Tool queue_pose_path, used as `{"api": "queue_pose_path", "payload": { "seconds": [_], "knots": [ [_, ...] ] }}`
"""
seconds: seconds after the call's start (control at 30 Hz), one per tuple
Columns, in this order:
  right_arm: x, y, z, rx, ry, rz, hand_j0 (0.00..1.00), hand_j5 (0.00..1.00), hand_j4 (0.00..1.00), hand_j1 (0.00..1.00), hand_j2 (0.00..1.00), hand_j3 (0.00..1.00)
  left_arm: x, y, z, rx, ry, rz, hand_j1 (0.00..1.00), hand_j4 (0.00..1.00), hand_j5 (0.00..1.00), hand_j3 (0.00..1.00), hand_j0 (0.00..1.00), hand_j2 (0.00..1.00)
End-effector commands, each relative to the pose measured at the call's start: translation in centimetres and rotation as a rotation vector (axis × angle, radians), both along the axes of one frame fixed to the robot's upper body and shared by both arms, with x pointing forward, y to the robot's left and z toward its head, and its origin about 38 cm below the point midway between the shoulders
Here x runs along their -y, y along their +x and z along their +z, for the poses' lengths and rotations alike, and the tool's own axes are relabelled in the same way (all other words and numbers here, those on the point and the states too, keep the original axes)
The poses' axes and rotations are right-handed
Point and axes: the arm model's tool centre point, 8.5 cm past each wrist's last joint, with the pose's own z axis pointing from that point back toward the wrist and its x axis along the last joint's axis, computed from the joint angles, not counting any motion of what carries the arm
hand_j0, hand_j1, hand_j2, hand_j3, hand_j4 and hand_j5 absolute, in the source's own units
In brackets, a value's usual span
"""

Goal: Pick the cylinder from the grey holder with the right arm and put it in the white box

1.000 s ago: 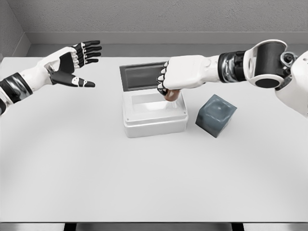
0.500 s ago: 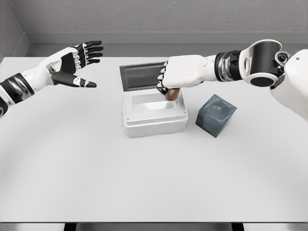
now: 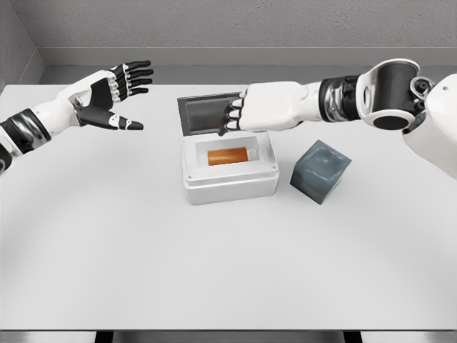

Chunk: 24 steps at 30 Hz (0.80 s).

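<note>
We're seeing white shells on both arms, black bands at wrists, black finger joints on left hand (image 3: 107, 96) and right hand (image 3: 260, 107).

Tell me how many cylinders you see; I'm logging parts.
1. One orange cylinder lies on its side inside the white box, below the open right hand. The grey holder shows none, though its inside is not visible.

table (image 3: 214, 271): white | wall (image 3: 250, 25): grey, textured | light: even
</note>
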Motion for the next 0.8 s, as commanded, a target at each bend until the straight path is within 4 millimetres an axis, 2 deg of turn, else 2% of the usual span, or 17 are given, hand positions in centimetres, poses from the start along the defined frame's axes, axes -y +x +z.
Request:
{"api": "queue_pose_path", "payload": {
  "seconds": [0.0, 0.07, 0.13, 0.23, 0.27, 0.3, 0.37, 0.4, 0.43, 0.5, 0.53, 0.57, 0.63, 0.67, 0.77],
  "knots": [
    [0.9, -1.1, 0.9, 0.026, -0.005, 0.014, 0.99, 0.99, 0.99, 0.99, 0.99, 0.99, 0.5, 0.0, -0.1, -0.001, -0.013, -0.008, 1.0, 1.0, 1.0, 1.0, 1.0, 1.0],
    [3.0, -1.6, 2.7, 0.068, 0.013, -0.014, 0.99, 0.99, 0.99, 0.99, 0.99, 0.99, 1.5, 0.1, -0.3, -0.004, -0.026, -0.024, 1.0, 1.0, 1.0, 1.0, 1.0, 1.0],
    [6.1, -2.8, 3.9, 0.068, 0.051, -0.051, 0.99, 0.99, 0.99, 0.99, 0.99, 0.99, 2.5, 0.1, -0.7, -0.008, -0.042, -0.038, 1.0, 1.0, 1.0, 1.0, 1.0, 1.0],
    [11.8, -3.7, 5.9, 0.088, 0.134, -0.17, 0.99, 0.99, 0.99, 0.99, 0.99, 0.99, 3.6, 0.2, -0.9, -0.008, -0.061, -0.052, 1.0, 1.0, 1.0, 1.0, 1.0, 1.0],
    [14.3, -4.3, 7.5, 0.079, 0.199, -0.214, 0.99, 0.99, 0.99, 0.99, 0.99, 0.99, 3.8, 0.2, -0.9, -0.008, -0.064, -0.054, 1.0, 1.0, 1.0, 1.0, 1.0, 1.0],
    [15.7, -4.8, 8.5, 0.072, 0.255, -0.233, 0.99, 0.99, 0.99, 0.99, 0.99, 0.99, 4.1, 0.3, -1.0, -0.009, -0.068, -0.057, 1.0, 1.0, 1.0, 1.0, 1.0, 1.0],
    [18.6, -5.8, 9.4, 0.063, 0.367, -0.284, 0.99, 0.99, 0.99, 0.99, 0.99, 0.99, 4.5, 0.3, -1.1, -0.008, -0.071, -0.062, 1.0, 1.0, 1.0, 1.0, 1.0, 1.0],
    [19.3, -6.3, 9.4, 0.041, 0.421, -0.29, 0.99, 0.99, 0.99, 0.99, 0.99, 0.99, 4.7, 0.3, -1.1, -0.008, -0.074, -0.065, 1.0, 1.0, 1.0, 1.0, 1.0, 1.0],
    [19.7, -6.6, 9.0, 0.0, 0.467, -0.289, 1.0, 1.0, 1.0, 1.0, 1.0, 1.0, 5.0, 0.4, -1.1, -0.008, -0.079, -0.07, 1.0, 1.0, 1.0, 1.0, 1.0, 1.0],
    [19.9, -7.2, 6.5, -0.144, 0.58, -0.275, 1.0, 1.0, 1.0, 1.0, 1.0, 1.0, 5.5, 0.4, -1.2, -0.008, -0.081, -0.076, 1.0, 1.0, 1.0, 1.0, 1.0, 1.0],
    [20.2, -7.7, 6.2, -0.197, 0.665, -0.263, 1.0, 1.0, 1.0, 1.0, 1.0, 1.0, 5.5, 0.4, -1.2, -0.008, -0.082, -0.077, 1.0, 1.0, 1.0, 1.0, 1.0, 1.0],
    [20.3, -8.3, 3.9, -0.254, 0.798, -0.263, 1.0, 1.0, 1.0, 1.0, 1.0, 1.0, 5.6, 0.4, -1.2, -0.008, -0.083, -0.078, 1.0, 1.0, 1.0, 1.0, 1.0, 1.0],
    [20.1, -9.1, -0.3, -0.32, 0.958, -0.3, 1.0, 1.0, 1.0, 1.0, 1.0, 1.0, 6.0, 0.3, -1.5, -0.012, -0.087, -0.085, 1.0, 1.0, 1.0, 1.0, 1.0, 1.0],
    [20.6, -9.6, -1.6, -0.336, 1.002, -0.325, 1.0, 1.0, 1.0, 1.0, 1.0, 1.0, 6.0, 0.3, -1.6, -0.011, -0.077, -0.083, 1.0, 1.0, 1.0, 1.0, 1.0, 1.0],
    [21.3, -10.3, -2.9, -0.367, 1.039, -0.357, 1.0, 1.0, 1.0, 1.0, 1.0, 1.0, 6.0, 0.3, -1.6, -0.008, -0.077, -0.083, 1.0, 1.0, 1.0, 1.0, 1.0, 1.0]
  ]
}}
